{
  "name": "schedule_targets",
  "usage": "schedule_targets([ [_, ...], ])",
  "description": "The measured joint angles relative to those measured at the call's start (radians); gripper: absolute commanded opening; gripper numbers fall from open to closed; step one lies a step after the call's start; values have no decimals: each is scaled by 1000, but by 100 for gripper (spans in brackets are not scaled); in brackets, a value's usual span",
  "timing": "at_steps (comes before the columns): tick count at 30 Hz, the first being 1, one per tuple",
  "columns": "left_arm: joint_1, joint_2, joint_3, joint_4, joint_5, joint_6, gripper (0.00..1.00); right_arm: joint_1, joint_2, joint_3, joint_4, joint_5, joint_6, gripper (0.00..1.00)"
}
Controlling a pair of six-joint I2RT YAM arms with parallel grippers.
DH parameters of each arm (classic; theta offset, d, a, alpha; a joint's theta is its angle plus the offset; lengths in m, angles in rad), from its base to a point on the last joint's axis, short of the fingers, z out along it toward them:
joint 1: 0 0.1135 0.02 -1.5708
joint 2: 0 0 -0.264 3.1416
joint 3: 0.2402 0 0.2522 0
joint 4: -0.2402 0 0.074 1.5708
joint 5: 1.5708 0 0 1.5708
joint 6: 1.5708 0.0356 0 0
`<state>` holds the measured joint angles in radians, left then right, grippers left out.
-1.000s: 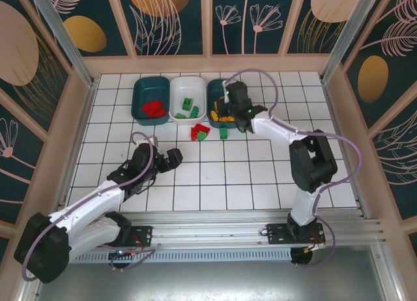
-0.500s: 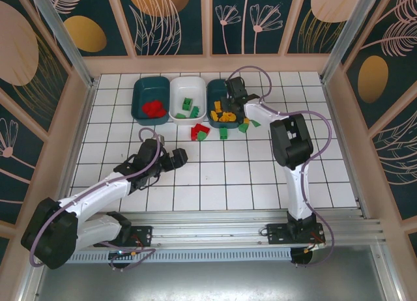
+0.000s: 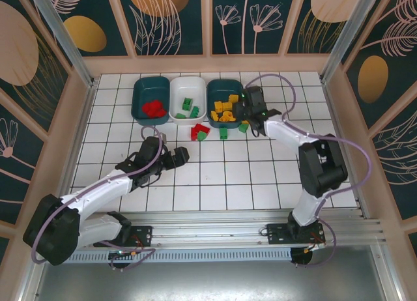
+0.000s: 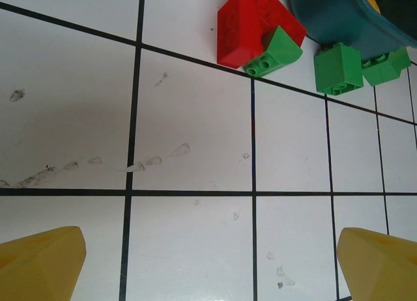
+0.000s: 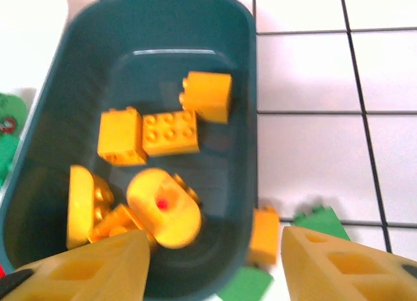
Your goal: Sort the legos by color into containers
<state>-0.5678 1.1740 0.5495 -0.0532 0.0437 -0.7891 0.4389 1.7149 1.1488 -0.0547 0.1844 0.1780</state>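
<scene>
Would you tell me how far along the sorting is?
Done: red legos in the left teal tub, green ones in the white tub, orange-yellow ones in the right teal tub. In hand: nothing; left end effector and right end effector are open. Left: red brick, green bricks and an orange brick loose on the tiles.

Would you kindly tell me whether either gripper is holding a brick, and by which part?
Neither holds anything: the left gripper is open over white tiles, the right gripper open by the teal tub of yellow bricks.
</scene>
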Motion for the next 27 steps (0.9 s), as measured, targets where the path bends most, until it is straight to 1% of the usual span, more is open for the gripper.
schedule_targets([
  [3, 0, 13, 0, 9, 5, 1, 99, -10, -25, -118, 30, -16, -16, 65],
  [5, 0, 24, 0, 18, 11, 1, 98, -23, -24, -173, 36, -52, -24, 66],
  [8, 0, 42, 0, 28, 24, 1, 99, -42, -7, -200, 42, -96, -56, 68],
  [10, 0, 50, 0, 31, 28, 1, 98, -45, 17, -200, 72, -113, -77, 70],
  [14, 0, 51, 0, 35, 31, 1, 99, -46, 56, -197, 101, -131, -103, 71],
  [22, 0, 44, 0, 34, 30, 1, 99, -49, 178, -46, 72, -134, -155, 69],
  [27, 0, 37, 0, 34, 30, 1, 99, -50, 207, -12, 41, -133, -175, 68],
])
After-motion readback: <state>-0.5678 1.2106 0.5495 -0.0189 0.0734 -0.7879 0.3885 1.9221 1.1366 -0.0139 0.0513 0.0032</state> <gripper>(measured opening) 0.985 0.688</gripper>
